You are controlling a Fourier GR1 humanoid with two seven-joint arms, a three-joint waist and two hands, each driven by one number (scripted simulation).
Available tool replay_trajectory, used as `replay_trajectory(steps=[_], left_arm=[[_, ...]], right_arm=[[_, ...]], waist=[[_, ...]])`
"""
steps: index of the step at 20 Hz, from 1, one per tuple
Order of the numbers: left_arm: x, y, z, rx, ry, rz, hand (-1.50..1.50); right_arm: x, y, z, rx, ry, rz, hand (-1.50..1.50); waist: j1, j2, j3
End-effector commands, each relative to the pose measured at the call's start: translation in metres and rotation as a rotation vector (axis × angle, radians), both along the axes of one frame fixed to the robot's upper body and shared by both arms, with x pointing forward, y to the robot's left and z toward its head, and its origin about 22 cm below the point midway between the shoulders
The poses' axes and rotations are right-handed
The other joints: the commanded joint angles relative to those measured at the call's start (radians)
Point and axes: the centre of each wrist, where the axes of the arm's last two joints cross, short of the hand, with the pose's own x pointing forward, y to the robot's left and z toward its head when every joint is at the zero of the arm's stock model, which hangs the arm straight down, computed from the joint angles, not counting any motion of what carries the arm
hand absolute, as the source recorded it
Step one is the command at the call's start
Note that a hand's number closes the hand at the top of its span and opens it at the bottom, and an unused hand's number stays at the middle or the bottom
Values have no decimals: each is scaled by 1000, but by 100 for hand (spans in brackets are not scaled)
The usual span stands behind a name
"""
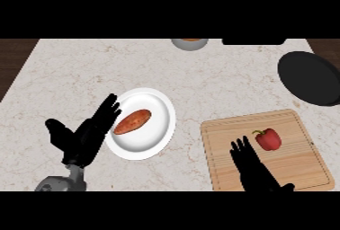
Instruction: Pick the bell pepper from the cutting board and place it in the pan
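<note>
A red bell pepper (269, 139) with a green stem lies on the wooden cutting board (292, 168) at the lower right. A black pan (310, 77) sits at the counter's right edge, partly cut off by the frame. My right hand (251, 168) is open above the board, its straight fingers pointing up, just left of and below the pepper without touching it. Over on the left, my left hand (85, 134) is open too, fingers up, beside the white plate.
A white plate (158, 132) holding an orange-brown sweet potato (133, 121) lies at the centre left. At the back edge stand a grey bowl (190, 43) and a dark object (253, 41). Dark wood floor shows past the counter's left and right edges.
</note>
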Motion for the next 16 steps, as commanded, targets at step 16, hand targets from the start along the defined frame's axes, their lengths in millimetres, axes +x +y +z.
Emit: replay_trajectory(steps=[16], left_arm=[[7, -2, 11, -17, 1, -3, 0]], right_arm=[[62, -35, 6, -5, -99, 22, -150]], waist=[[3, 1, 0]])
